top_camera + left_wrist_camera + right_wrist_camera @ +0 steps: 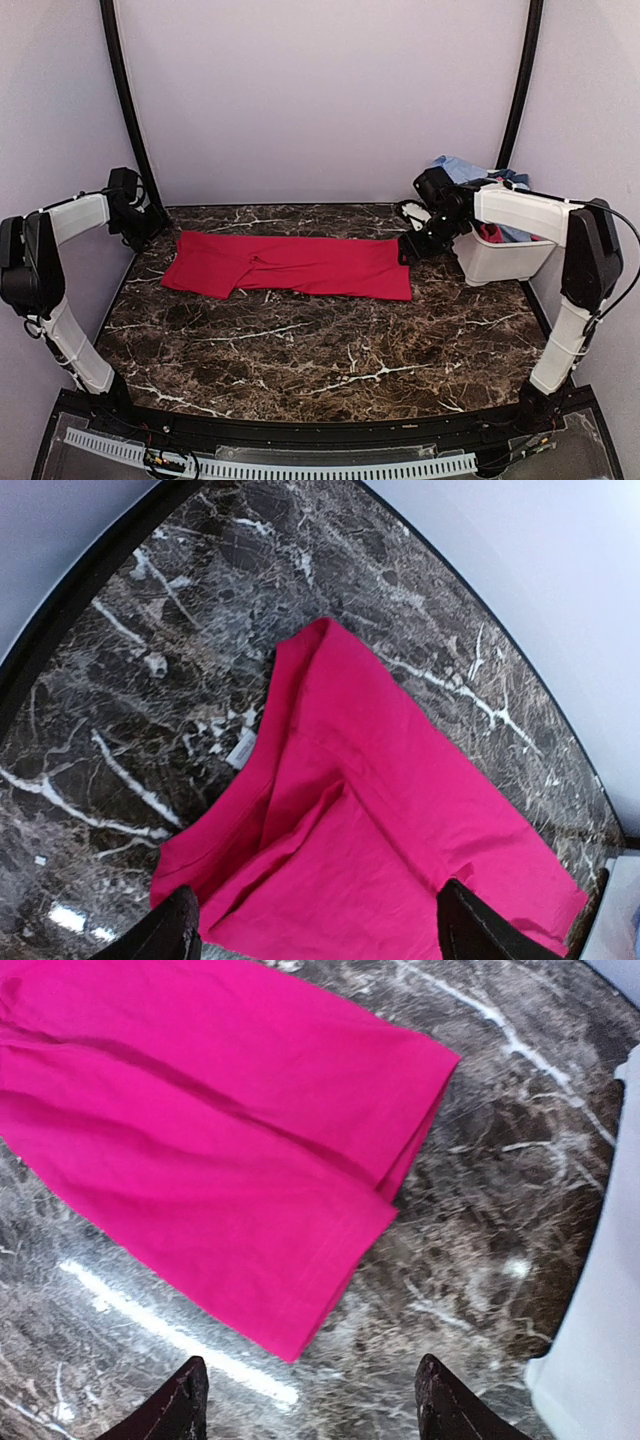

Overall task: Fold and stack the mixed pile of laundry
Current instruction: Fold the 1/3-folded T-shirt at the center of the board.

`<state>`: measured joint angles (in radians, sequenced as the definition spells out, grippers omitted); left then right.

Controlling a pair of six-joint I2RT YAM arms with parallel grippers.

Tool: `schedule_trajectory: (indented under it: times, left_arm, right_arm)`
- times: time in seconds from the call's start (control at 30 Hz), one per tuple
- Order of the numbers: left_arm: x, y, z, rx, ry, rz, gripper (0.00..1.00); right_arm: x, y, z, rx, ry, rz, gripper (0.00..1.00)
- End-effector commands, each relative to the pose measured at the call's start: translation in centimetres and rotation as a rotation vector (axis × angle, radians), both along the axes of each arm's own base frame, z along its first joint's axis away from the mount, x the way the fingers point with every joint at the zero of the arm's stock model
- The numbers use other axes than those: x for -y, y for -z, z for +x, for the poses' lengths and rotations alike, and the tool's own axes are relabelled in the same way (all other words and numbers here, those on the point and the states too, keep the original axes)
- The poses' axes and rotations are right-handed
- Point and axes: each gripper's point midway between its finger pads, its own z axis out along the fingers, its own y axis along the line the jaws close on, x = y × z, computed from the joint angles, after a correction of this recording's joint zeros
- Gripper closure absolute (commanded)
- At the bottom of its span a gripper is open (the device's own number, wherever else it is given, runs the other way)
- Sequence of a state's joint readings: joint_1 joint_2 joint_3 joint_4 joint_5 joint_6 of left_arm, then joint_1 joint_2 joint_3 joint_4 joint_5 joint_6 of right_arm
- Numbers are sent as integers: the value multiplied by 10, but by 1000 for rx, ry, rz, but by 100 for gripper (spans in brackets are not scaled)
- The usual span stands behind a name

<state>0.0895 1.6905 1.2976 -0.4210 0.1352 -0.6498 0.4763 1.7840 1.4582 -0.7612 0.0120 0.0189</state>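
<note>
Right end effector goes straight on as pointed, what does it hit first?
Probably the hem corner of the flat red cloth garment, or dark marble tabletop right beside it; depth unclear.

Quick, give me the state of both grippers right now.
Left gripper: open, holding nothing, above the red garment.
Right gripper: open, holding nothing, near the red garment's hem.

Bright even light; glare streak on tabletop [120,1300].
</note>
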Motion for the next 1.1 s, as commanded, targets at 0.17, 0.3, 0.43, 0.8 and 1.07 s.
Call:
schedule_trajectory:
  times: [0.17,0.3,0.43,0.8,1.07]
  left_arm:
    - [-19,40,-57,-166,154,62,21]
    - [-12,57,-66,-206,222,45,32]
    - [-13,62,-67,-214,248,59,42]
    - [-9,86,-59,-263,333,53,43]
    - [-4,94,-57,-270,349,21,38]
  right_arm:
    - [-11,50,-37,-153,1,105,38]
    - [-9,61,-39,-165,6,107,40]
    - [-10,68,-40,-176,12,121,44]
    - [-3,77,-34,-191,38,156,50]
    - [-7,89,-30,-215,36,162,55]
